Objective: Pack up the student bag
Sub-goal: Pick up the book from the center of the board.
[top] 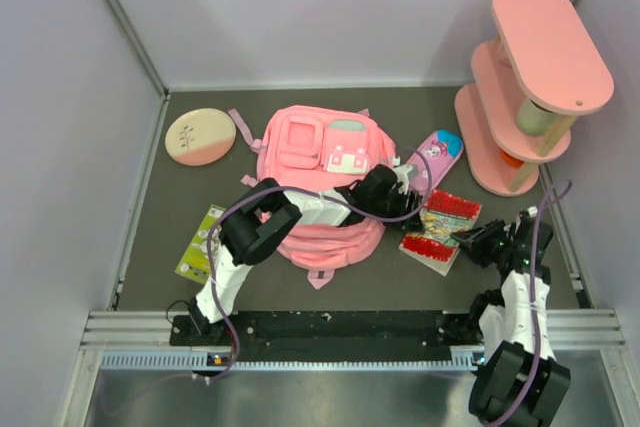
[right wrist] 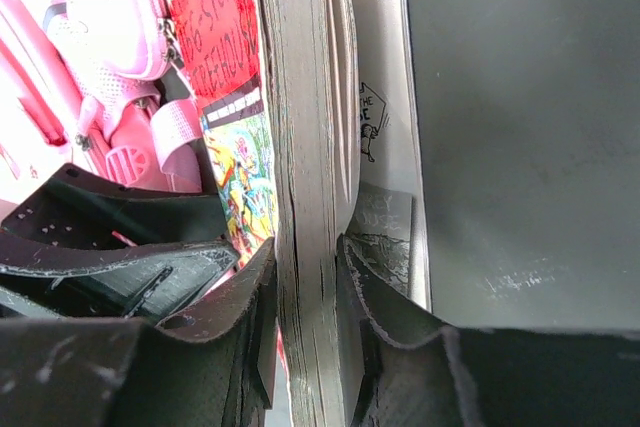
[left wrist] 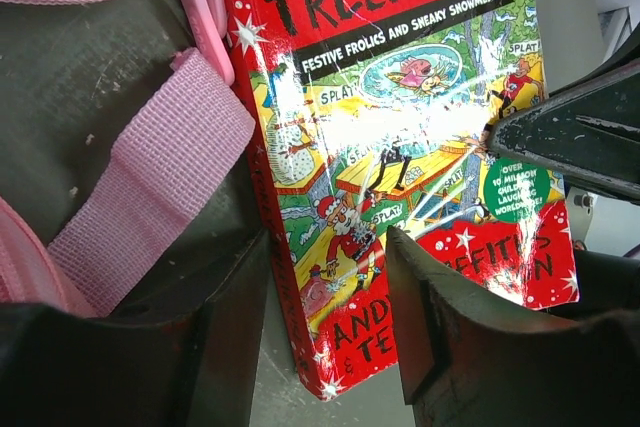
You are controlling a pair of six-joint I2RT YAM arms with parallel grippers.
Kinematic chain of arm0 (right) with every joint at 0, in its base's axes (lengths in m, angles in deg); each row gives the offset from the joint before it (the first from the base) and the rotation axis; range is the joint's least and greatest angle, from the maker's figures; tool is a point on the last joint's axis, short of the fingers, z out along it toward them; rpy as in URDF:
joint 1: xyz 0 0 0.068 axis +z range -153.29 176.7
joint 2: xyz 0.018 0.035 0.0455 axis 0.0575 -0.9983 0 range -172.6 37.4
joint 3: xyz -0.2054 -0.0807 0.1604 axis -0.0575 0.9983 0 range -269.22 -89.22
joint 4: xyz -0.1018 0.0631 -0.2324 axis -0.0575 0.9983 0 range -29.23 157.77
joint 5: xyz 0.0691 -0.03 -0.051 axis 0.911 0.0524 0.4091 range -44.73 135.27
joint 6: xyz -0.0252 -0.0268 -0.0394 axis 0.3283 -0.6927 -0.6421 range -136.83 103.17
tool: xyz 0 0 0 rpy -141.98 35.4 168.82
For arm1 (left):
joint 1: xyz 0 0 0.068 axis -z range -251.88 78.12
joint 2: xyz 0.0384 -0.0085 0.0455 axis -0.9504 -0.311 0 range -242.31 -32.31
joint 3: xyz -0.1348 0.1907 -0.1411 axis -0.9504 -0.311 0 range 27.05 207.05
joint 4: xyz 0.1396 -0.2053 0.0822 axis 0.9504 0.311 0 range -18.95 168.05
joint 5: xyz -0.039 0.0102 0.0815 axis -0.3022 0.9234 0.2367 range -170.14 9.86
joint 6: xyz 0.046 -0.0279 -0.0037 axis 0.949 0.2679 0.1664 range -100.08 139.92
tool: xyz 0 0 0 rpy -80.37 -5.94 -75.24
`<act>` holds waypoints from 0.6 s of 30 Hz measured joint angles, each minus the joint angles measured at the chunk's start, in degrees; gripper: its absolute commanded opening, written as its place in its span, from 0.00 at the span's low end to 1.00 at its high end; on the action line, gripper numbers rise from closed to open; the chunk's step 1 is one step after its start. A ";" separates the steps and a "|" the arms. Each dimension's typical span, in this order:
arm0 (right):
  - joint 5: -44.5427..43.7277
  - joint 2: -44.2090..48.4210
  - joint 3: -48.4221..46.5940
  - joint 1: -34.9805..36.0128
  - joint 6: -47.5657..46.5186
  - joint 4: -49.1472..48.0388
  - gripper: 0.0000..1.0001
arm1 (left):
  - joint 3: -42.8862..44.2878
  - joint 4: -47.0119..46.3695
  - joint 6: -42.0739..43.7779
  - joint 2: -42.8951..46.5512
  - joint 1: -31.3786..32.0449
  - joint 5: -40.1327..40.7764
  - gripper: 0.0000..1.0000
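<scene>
When you look from the top, your student bag (top: 325, 182) lies in the middle of the table (top: 150, 212), with the book (top: 445, 222) just beside it on the right. Your left wrist view shows the left gripper (left wrist: 330, 347) wide over the book's corner. Your right wrist view shows the right gripper (right wrist: 305, 327) pinching the book's page edge.

My left gripper (top: 398, 190) hangs over the right edge of the large pink fabric backpack (top: 300, 142), with my arm stretched across its lower half. Just right of this gripper lies a red-covered paperback book (top: 438, 230), and just beyond it a small pink cartoon pencil case (top: 438, 155). My right gripper (top: 472, 243) meets the book's right edge. Beyond it stands a pink three-tier shelf (top: 545, 42). Far to the left of my left gripper lie a round pink-and-cream disc (top: 200, 135) and a green leaflet (top: 200, 243).
</scene>
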 measured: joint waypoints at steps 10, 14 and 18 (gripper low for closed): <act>0.07 0.09 -2.27 0.24 -1.33 3.80 0.00 | -2.40 -0.07 0.74 2.64 0.42 0.74 0.73; 0.46 3.15 -5.44 0.35 -1.42 7.37 0.00 | -5.20 0.68 2.01 8.70 0.57 3.04 0.81; 1.92 6.38 -8.50 0.37 -1.29 10.19 0.00 | -8.35 0.37 2.91 17.14 -0.63 5.31 0.85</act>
